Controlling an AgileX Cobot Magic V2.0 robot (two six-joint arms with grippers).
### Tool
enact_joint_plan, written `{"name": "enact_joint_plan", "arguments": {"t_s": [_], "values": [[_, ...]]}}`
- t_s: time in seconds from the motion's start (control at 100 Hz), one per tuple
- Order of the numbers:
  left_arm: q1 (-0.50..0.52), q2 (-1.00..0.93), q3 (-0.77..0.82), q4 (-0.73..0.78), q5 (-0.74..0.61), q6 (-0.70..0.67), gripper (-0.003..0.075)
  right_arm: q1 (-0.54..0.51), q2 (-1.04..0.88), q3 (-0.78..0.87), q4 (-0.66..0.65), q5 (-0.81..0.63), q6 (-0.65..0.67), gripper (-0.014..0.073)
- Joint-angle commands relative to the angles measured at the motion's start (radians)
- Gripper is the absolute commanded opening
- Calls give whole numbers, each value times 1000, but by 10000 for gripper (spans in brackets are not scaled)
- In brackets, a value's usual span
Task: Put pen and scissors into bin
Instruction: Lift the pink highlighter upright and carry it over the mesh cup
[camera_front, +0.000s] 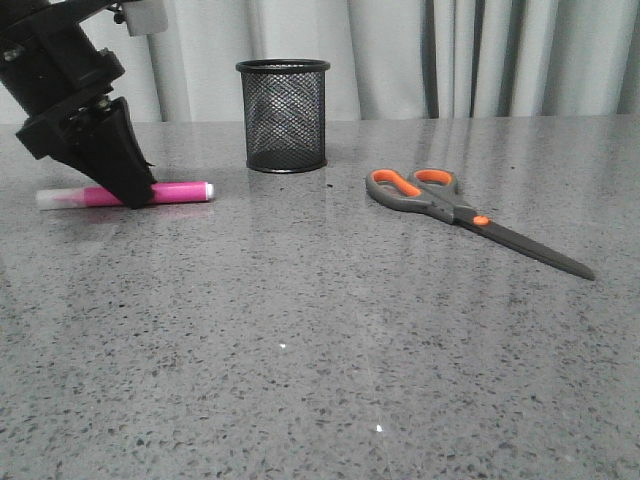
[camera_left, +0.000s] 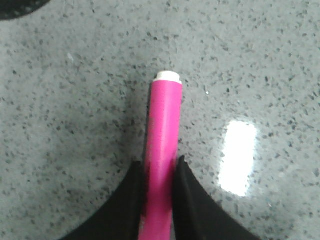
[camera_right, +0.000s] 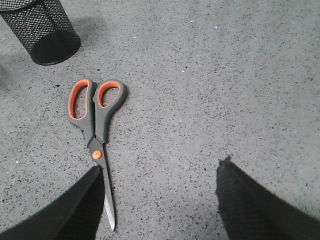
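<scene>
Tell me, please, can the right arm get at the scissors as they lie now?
Probably yes. The scissors lie flat on the bare table, apart from the bin, with nothing on top of them. The right gripper is open above the table with the blades beside one finger.

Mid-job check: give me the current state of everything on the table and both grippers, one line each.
pen: lying flat on the table, pinched in the left gripper.
left gripper: down at the table, shut on the pen.
scissors: lying flat, blades closed, untouched.
bin: upright, neither the pen nor the scissors in it.
right gripper: open, above the table beside the scissors' blades, holding nothing.
</scene>
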Motion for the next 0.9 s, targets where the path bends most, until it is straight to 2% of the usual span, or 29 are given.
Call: {"name": "enact_joint_plan", "arguments": {"t_s": [0.0,0.08,0.18,0.36,0.47,0.64,0.89], "values": [[-6,-72,-55,-22,7,-57,-19,1,1,-35,6,-60,-13,432],[0,-106,-102,-57,4,-73,-19,1,1,-35,6,-60,-13,432],[16,-149,-159,-227,-15,-73,-19,1,1,-35,6,-60,-13,432],[7,-177,-180,-777,-169,45,-20,1,1,-35,6,-60,-13,432],[-48,-162,-180,-974,-337,105,-19,1,1,-35,6,-56,-13,432],[-140,-100,-180,-1091,-569,177,-19,1,1,-35,6,-44,-13,432],[-180,1,-180,-1138,-624,231,-19,1,1,-35,6,-43,-13,432]]}}
